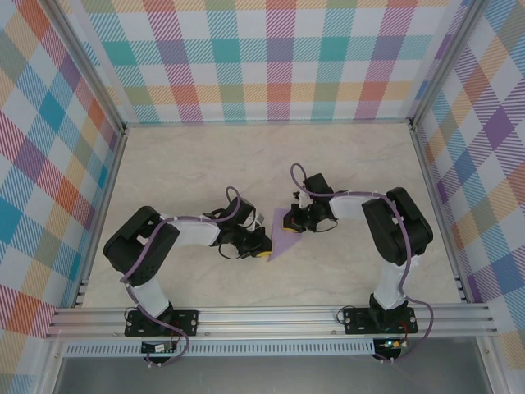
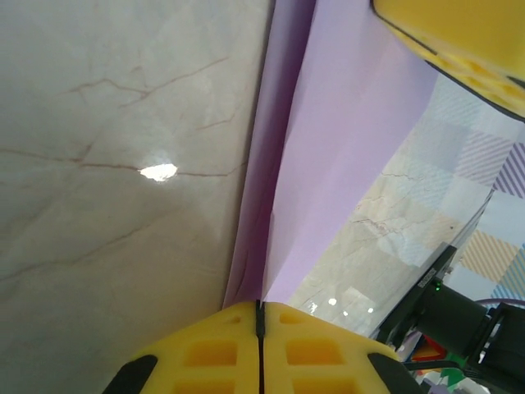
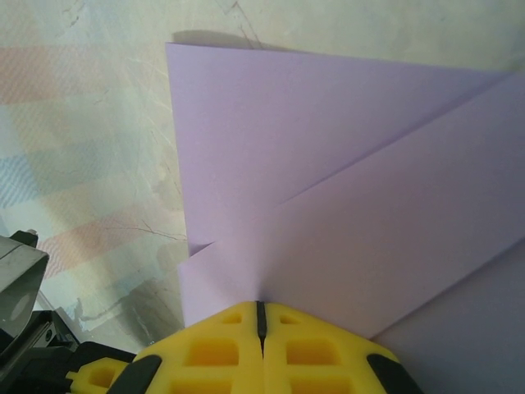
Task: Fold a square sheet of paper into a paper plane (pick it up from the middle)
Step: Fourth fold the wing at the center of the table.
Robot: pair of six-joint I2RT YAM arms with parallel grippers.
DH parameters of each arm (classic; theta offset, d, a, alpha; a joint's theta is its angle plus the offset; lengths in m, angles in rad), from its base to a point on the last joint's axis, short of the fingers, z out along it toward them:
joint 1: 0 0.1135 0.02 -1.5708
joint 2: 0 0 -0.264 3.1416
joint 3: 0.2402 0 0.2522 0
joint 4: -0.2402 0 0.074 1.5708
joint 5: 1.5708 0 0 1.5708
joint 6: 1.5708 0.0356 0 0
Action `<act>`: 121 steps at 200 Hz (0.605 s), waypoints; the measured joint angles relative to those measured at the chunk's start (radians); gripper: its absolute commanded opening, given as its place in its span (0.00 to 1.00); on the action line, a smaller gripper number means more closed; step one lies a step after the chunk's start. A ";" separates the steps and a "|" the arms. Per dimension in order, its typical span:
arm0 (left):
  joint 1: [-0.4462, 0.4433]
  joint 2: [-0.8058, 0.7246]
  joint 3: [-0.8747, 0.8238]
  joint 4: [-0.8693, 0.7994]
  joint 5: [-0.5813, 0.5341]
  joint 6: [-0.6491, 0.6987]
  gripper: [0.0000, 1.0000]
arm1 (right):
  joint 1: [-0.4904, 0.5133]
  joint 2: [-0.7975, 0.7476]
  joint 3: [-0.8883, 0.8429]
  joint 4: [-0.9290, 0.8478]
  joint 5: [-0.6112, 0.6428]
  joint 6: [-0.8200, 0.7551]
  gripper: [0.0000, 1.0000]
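Top external, folded paper (image 1: 283,238), both jaws clamped

Tabletop (image 1: 205,164): pale marble-pattern surface, grey-veined, carrying one bright light glare (image 2: 158,171). Walls (image 1: 271,57): multicolour plaid panels on the left, right and far sides. Aluminium rail (image 1: 271,316) along the near edge.

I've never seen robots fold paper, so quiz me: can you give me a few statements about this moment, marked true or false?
1. The left gripper and right gripper are both pinched shut on the purple paper. True.
2. The paper is a flat, unfolded square. False: it is folded, with layers overlapping in the right wrist view.
3. The gripper fingers are yellow. True.
4. The paper lies against the back wall. False: it is mid-table, between the two grippers.
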 measured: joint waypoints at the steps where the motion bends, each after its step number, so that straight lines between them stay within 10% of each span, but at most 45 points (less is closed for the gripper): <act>1: 0.000 0.000 0.000 0.000 0.000 0.000 0.11 | 0.000 0.000 0.000 0.000 0.000 0.000 0.05; 65: -0.006 -0.061 0.069 -0.160 -0.053 0.061 0.32 | 0.000 0.009 0.008 0.000 -0.010 0.000 0.05; 121: -0.008 -0.077 0.134 -0.142 -0.081 0.068 0.16 | 0.000 0.011 0.011 -0.006 -0.011 0.000 0.05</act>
